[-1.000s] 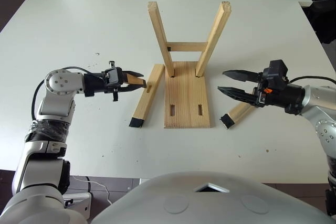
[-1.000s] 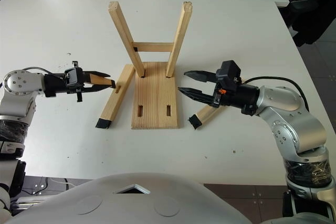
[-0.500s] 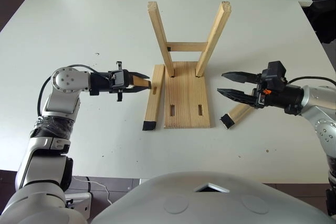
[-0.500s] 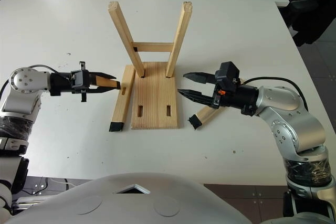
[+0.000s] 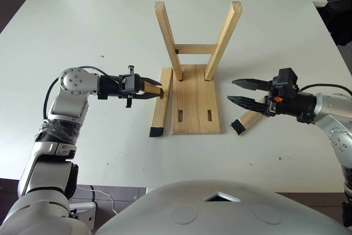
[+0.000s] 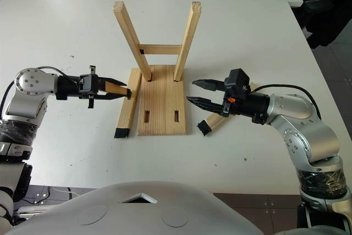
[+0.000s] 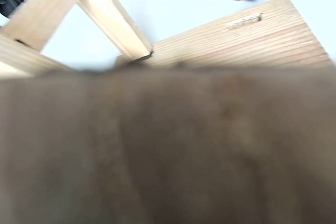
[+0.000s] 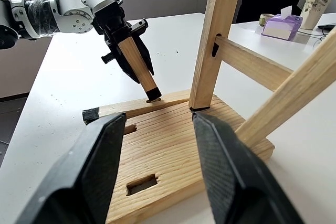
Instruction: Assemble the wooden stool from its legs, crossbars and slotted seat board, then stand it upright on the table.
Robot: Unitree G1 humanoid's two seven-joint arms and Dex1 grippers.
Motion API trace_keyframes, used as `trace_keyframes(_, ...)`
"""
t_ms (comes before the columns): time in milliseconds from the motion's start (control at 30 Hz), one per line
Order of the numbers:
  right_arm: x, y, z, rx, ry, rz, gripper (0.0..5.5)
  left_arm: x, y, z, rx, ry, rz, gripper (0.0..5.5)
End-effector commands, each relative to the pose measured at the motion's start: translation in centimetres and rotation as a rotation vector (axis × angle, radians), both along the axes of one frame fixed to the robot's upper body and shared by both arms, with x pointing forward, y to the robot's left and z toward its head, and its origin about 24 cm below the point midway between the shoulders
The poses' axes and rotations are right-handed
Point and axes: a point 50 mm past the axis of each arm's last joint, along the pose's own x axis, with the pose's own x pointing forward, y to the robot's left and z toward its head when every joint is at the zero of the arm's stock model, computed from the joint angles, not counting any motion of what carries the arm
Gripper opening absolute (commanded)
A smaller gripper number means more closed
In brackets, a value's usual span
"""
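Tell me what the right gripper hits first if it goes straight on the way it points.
The right gripper would probably meet the left gripper or the crossbar it holds.

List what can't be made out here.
- Left wrist view: a blurred brown mass close to the lens covers most of the picture, hiding the left end effector's grip.
- Head views: whether the crossbar tip sits in the loose leg's slot; too small.
- Head views: the second leg's far end, hidden under the right end effector.
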Motion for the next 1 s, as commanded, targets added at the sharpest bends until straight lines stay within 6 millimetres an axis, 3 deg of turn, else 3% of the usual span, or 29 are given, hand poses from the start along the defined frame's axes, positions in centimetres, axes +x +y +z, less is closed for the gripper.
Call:
trace_keyframes(33,-0.1,0.3,0.0,-0.004,-0.013,0.014,2.33,-0.3,0.1,-1.2,0.031,0.068,-0.012,1.31)
trace_keyframes(200,-0.2,0.4,-0.2,-0.009,-0.006,0.018,2.33,-0.9,0.7,-2.5,0.091,0.195,-0.02,1.31)
trace_keyframes(433,-0.2,0.3,-0.3,-0.025,-0.004,0.016,2.33,-1.6,1.2,-2.0,0.111,0.427,-0.006,1.31)
trace_keyframes(1000,-0.4,0.7,-0.8,-0.066,-0.004,0.033,2.33,-3.8,0.0,-5.2,0.235,0.438,0.0,1.31)
